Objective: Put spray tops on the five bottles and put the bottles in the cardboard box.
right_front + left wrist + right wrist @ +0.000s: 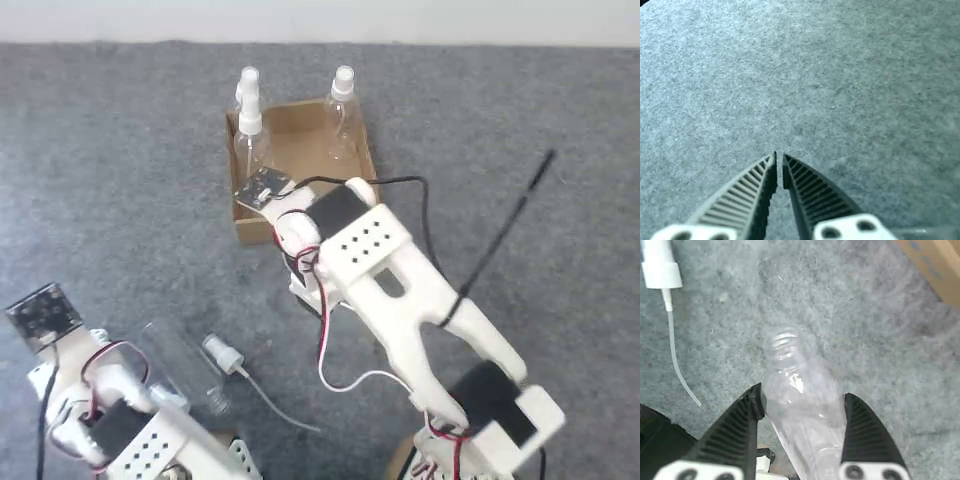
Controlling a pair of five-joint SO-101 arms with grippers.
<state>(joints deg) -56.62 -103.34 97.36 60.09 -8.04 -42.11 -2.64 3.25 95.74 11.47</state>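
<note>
**Q:** Where was the uncapped bottle (175, 350)?

**A:** Near the middle of the high view. It sat in the right end effector (802, 400), fingers clamped on both sides of its body, neck pointing away. A loose spray top (222, 354) w/ its tube lay on the grey desk (100, 180) just beside it.

**Q:** And the left end effector (779, 156)?

**A:** Closed, tips together, over the grey desk. The cardboard box (298, 150) was at upper centre, w/ capped bottles (343, 110) standing inside.
</note>
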